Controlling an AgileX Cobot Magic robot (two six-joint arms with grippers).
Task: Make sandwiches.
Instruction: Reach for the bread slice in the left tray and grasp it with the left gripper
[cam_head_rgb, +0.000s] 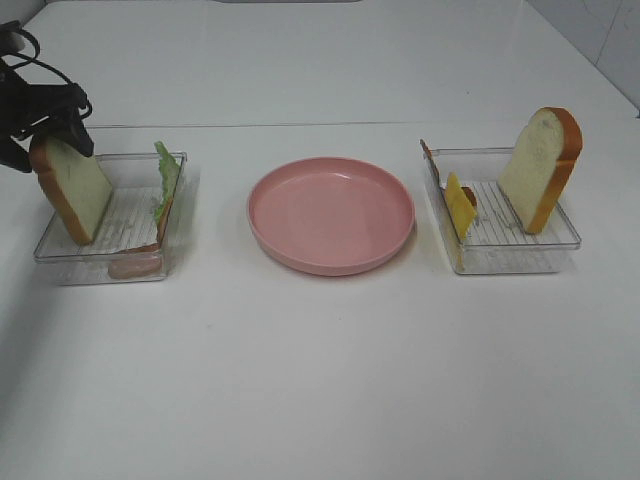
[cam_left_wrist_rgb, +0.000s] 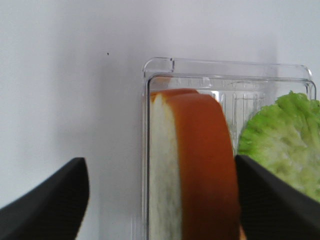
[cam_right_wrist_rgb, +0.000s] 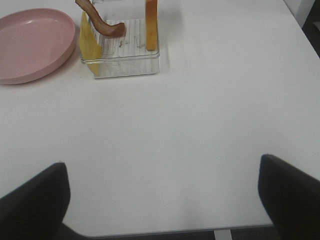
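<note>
A white bread slice (cam_head_rgb: 75, 190) with orange-brown crust stands on edge in the left clear tray (cam_head_rgb: 130, 270). Ruffled green lettuce (cam_head_rgb: 165, 180) leans at the tray's right wall, and a pink-brown bacon strip (cam_head_rgb: 135, 265) lies at its front. My left gripper (cam_head_rgb: 55, 125) is closing around the top of this slice. In the left wrist view the gripper (cam_left_wrist_rgb: 160, 162) straddles the bread (cam_left_wrist_rgb: 195, 165), with lettuce (cam_left_wrist_rgb: 282, 145) beside it. The right tray (cam_head_rgb: 520, 262) holds a second bread slice (cam_head_rgb: 540, 170), yellow cheese (cam_head_rgb: 460, 205) and bacon (cam_right_wrist_rgb: 102, 25). My right gripper (cam_right_wrist_rgb: 162, 165) is open and empty over bare table.
A pink round plate (cam_head_rgb: 330, 215) sits between the two trays and also shows in the right wrist view (cam_right_wrist_rgb: 30, 42). The white table reaches to its near edge (cam_right_wrist_rgb: 150, 232) below the right gripper. The right arm is out of the exterior view.
</note>
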